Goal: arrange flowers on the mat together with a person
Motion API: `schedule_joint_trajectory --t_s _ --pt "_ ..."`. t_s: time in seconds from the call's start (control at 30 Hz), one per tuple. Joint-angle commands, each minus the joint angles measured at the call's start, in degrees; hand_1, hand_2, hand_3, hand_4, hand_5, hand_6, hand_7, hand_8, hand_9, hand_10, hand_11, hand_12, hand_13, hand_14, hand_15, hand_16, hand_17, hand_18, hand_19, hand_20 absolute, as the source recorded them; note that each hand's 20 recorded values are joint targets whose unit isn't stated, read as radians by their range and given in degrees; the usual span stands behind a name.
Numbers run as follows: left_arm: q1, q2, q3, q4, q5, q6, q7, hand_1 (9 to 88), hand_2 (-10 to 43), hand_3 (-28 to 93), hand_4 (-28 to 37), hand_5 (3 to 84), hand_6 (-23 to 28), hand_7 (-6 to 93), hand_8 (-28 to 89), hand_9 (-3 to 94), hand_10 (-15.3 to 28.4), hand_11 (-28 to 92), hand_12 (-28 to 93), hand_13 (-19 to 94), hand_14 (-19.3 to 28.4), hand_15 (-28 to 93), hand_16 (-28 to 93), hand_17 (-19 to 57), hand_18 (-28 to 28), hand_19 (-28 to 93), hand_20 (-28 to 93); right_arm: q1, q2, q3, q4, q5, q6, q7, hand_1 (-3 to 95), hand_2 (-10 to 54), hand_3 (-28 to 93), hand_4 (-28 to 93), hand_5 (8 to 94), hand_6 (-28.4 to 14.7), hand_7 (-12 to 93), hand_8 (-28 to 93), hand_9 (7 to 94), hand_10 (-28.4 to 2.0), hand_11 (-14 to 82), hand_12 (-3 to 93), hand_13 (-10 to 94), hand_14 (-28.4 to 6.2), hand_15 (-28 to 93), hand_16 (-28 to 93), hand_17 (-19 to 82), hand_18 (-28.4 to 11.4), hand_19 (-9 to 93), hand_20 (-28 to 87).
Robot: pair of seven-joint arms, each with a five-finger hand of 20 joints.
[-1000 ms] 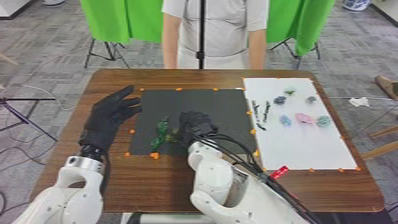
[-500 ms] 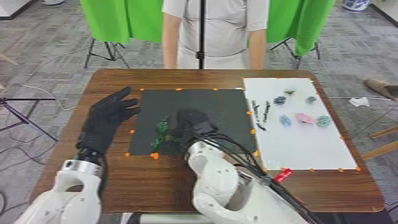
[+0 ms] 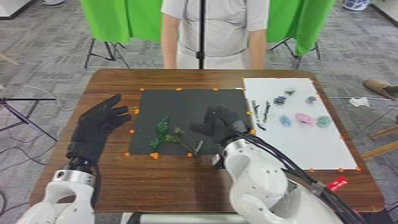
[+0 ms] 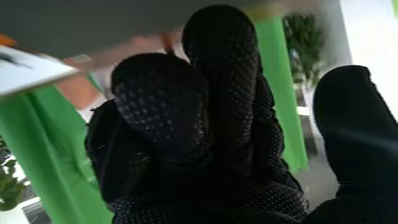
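My right hand (image 3: 222,123) is over the right part of the dark mat (image 3: 182,104), its fingers apart from the greenery. In the right wrist view the right hand (image 4: 226,90) has curled fingers, thumb apart, and holds nothing. On the mat's left part lies a green leafy sprig (image 3: 163,131), with a thin stem (image 3: 189,147) beside it. My left hand (image 3: 99,122) is left of the mat, fingers relaxed and empty. The white sheet (image 3: 306,150) bears a pink flower (image 3: 305,118), a light blue one (image 3: 285,120), a teal one (image 3: 323,121), several smaller pieces and two dark stems (image 3: 258,115).
Brown table (image 3: 160,185) surrounds the mat and sheet, whose borders carry orange markers. A person (image 3: 226,30) stands across the table, arms hanging down beyond its far edge. A black pole rises in front of the person.
My right hand has shifted right, away from the sprig, uncovering the thin stem. My left hand has drawn slightly nearer and to the left. The leafy sprig looks unmoved.
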Motion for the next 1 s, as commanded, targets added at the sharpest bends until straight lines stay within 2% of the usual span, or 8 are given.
schedule_joint_trajectory --t_s 0.03,0.27,0.7,0.8,0.83,0.87,0.9,1.0 --pt "0.1 -0.07 -0.07 -0.08 -0.36 0.55 -0.04 26.7 7.8 77 -24.3 42.6 9.7 12.0 -8 40.6 20.3 28 9 31 28.2 56 -10 -5.5 26.9 57 22 -2.3 1.5 -1.5 0.2 0.8 -2.5 -0.8 23.2 8.4 63 -19 84.5 -4.4 13 -10 93.7 -13.3 40.0 16.2 94 -9.4 56 21 64 -19.6 93 34" --pt "-0.2 -0.22 -0.01 -0.02 -0.42 0.64 -0.01 26.7 7.9 77 -24.3 42.5 9.7 12.0 -8 40.6 20.2 28 10 31 28.2 56 -10 -5.5 26.9 57 22 -1.2 0.0 -2.7 1.8 3.8 -5.8 -1.0 21.5 9.5 64 -19 85.3 -4.2 13 -11 93.7 -13.4 40.4 15.9 94 -9.5 57 21 64 -20.0 93 35" --pt "-1.3 -0.37 0.69 0.52 -0.47 0.18 -0.12 26.8 7.9 77 -24.3 42.5 9.8 11.8 -8 40.6 20.3 28 9 31 28.3 57 -10 -5.5 27.0 57 22 1.0 -1.9 -5.6 4.4 4.1 -5.4 -1.0 20.3 10.5 63 -19 84.1 -4.3 12 -11 93.7 -13.5 38.7 16.3 93 -9.7 56 22 63 -20.2 93 36" --pt "-1.2 -0.49 0.56 0.47 -0.35 0.28 -0.03 26.8 7.9 77 -24.3 42.6 9.8 11.9 -8 40.6 20.2 28 10 31 28.3 57 -10 -5.5 26.9 57 22 1.3 -2.0 -5.6 4.7 4.4 -5.0 -0.9 20.2 10.5 63 -19 84.0 -4.3 12 -11 93.7 -13.5 38.5 16.4 93 -9.7 56 22 63 -20.3 93 36" --pt "-0.7 -0.12 0.26 0.29 -0.42 0.59 0.21 26.8 7.9 77 -24.3 42.6 9.8 11.9 -8 40.6 20.3 28 9 31 28.2 57 -10 -5.5 26.9 57 22 1.6 -2.8 -5.5 5.0 4.3 -5.8 -1.0 20.2 10.6 63 -19 84.0 -4.3 12 -11 93.7 -13.5 38.5 16.4 93 -9.7 56 22 63 -20.2 93 36" --pt "-0.6 -0.32 -0.01 0.22 -0.34 0.45 -0.29 26.8 7.9 77 -24.3 42.5 9.8 11.8 -8 40.7 20.4 28 9 31 28.2 57 -10 -5.5 26.9 57 22 2.0 -3.0 -5.7 5.4 3.4 -5.4 -1.3 20.3 10.6 63 -19 84.0 -4.3 12 -11 93.7 -13.6 38.5 16.4 93 -9.7 56 22 63 -20.1 93 36" --pt "-0.6 -0.28 0.31 0.27 -0.68 0.52 0.03 26.8 7.9 77 -24.3 42.5 9.8 11.9 -8 40.7 20.4 28 9 31 28.2 57 -10 -5.5 26.9 57 22 2.6 -2.8 -6.0 5.7 2.6 -5.2 -1.0 20.4 10.6 63 -19 83.9 -4.3 12 -11 93.7 -13.6 38.4 16.4 93 -9.7 56 22 63 -20.1 93 36" --pt "-0.8 -0.31 0.29 0.36 -0.29 0.19 -0.32 26.8 7.9 77 -24.3 42.5 9.8 11.9 -8 40.7 20.3 28 9 31 28.2 56 -10 -5.5 26.9 57 22 2.5 -2.3 -4.8 4.7 4.9 -6.1 -0.6 20.4 10.6 63 -19 83.9 -4.2 12 -11 93.7 -13.6 38.3 16.4 93 -9.6 56 22 63 -20.0 93 35"
